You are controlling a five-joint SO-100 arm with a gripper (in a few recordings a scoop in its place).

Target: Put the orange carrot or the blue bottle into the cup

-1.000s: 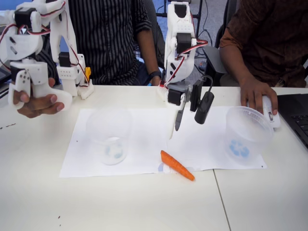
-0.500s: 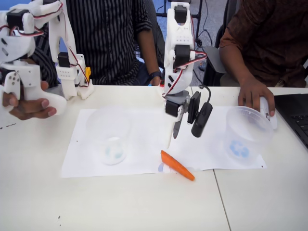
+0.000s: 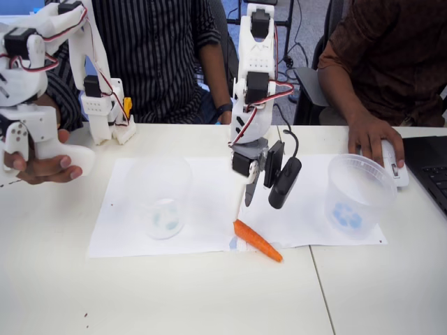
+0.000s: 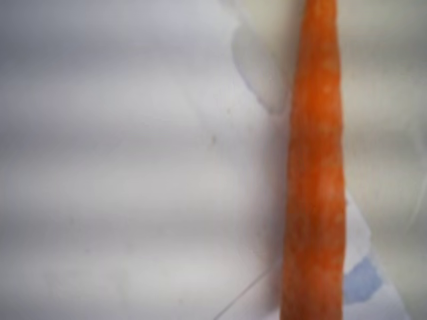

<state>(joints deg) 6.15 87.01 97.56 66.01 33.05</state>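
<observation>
A: How does the arm stand?

B: In the fixed view it rises from the back edge of the table, near the middle, and folds forward and down. The gripper hangs over the paper, tips pointing at the table and tilted a little toward the front edge.

A: And the jaws?

B: Parted. The pale finger points down just above the carrot's thick end, and the black one stands off to its right with a clear gap between. Nothing is held.

A: Where is the carrot?

B: The carrot lies flat at the paper's front edge, thick end on the paper, thin end reaching right and forward onto the bare table. In the wrist view the carrot runs up the right half of the picture, over the paper's edge.

A: The cup?

B: The cup with the greenish base stands upright on the left part of the paper, well apart from the carrot. A second clear cup with a blue mark stands at the paper's right edge.

A: Anyone nearby?

B: Two people sit behind the back edge; one rests a hand on the table near the right cup.
</observation>
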